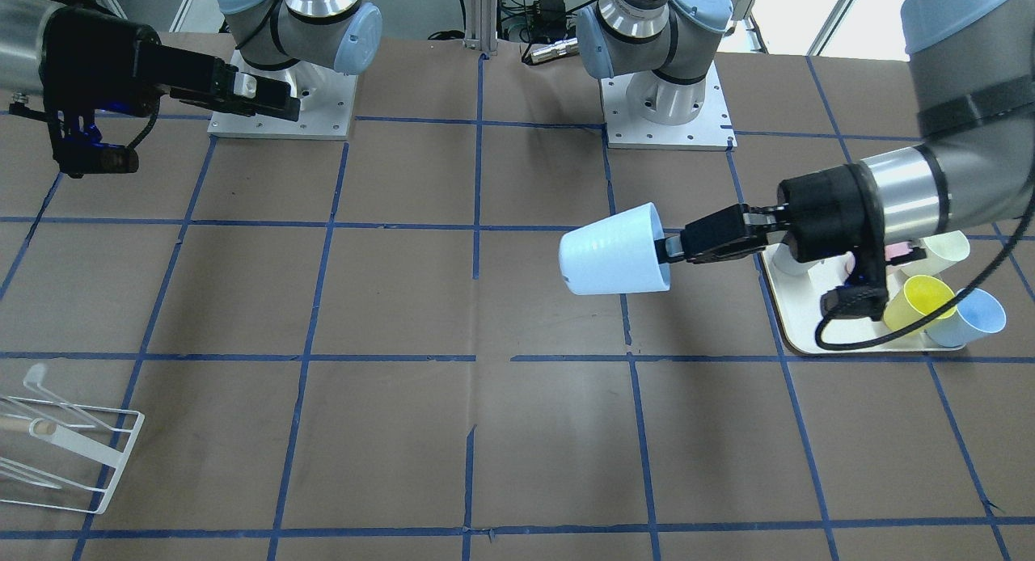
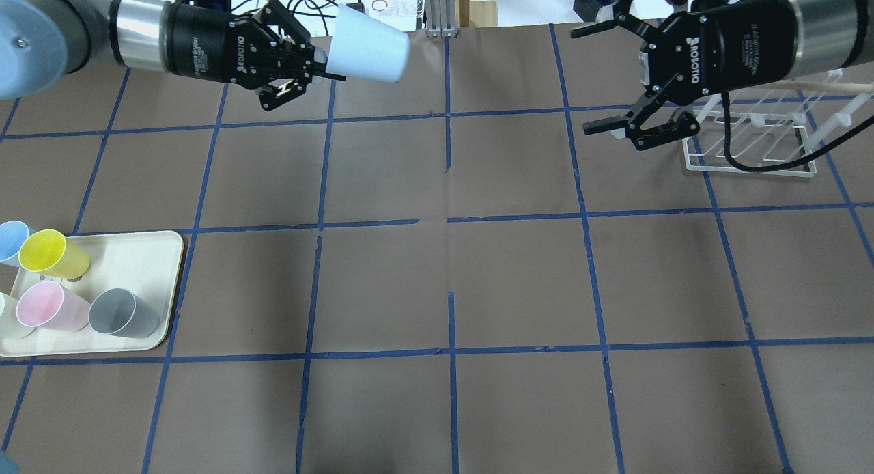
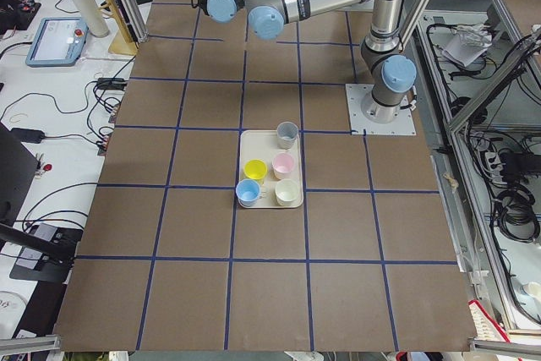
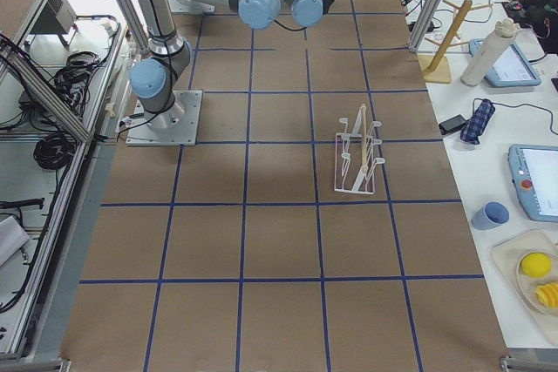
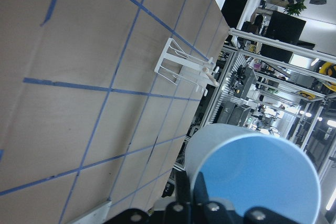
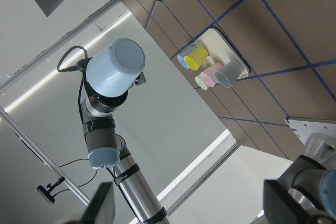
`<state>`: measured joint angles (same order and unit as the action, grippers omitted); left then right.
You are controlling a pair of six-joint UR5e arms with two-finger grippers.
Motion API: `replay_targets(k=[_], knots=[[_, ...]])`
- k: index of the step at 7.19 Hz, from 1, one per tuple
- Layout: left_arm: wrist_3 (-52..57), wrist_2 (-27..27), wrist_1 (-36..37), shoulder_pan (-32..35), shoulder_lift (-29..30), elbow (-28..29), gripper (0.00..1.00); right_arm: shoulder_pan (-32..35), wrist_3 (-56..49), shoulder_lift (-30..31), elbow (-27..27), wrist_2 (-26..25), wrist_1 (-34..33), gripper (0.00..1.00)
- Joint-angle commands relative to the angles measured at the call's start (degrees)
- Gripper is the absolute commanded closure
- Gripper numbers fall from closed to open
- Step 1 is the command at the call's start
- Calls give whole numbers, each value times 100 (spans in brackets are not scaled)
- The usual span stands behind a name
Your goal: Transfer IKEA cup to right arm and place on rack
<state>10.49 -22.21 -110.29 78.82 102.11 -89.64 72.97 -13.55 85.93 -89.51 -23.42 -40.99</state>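
Overhead exterior: left claw (image 2: pixel 326 65) grips the IKEA cup (image 2: pixel 369 45), right claw (image 2: pixel 586 78) gapes, tray (image 2: pixel 130 255) holds five cups (image 2: pixel 123 313).

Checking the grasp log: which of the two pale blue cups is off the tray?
The IKEA cup, held sideways in the left gripper above the table. The other blue cup sits on the tray beside the yellow cup.

The brand ROBOTIQ is showing in white letters on the black body of the left hand (image 2: pixel 319 70) and of the right hand (image 2: pixel 588 79), running sideways in the overhead view. Smaller white print beside it is coming out too small to read.
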Motion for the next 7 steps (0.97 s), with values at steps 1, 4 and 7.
replay_targets(k=[1,4,7], knots=[[-29,416,-10,501,-41,-142,100,296,177,-207,-14,180,-364,0],[-38,1368,34,986,-23,-510,100,429,160,-296,-5,162,-480,0],[58,1359,-19,995,2,-633,100,429,517,-314,39,520,-551,0]])
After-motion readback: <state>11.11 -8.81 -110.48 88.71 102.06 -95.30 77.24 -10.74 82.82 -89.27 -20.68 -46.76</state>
